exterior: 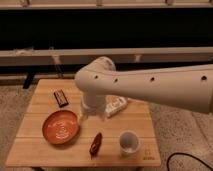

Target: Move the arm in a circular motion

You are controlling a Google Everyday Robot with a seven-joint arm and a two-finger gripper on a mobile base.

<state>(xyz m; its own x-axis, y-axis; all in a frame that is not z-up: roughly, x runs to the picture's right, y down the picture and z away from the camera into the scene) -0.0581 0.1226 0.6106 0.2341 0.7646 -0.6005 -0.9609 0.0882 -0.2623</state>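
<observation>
The cream-white arm (150, 87) of thick round segments with small dark holes reaches in from the right edge and covers much of the view. Its bulbous elbow (97, 77) hangs over the back of the wooden table (35, 147). A short segment drops from the elbow to the gripper (84, 114), which is well above the table, just right of the orange bowl (60, 127). The gripper holds nothing that I can see.
On the table lie a dark snack bar (61, 97) at the back left, a white bottle (116, 105) partly behind the arm, a red-brown snack (95, 143) and a white cup (129, 142) at the front. A black cable (187, 159) lies on the floor at the right.
</observation>
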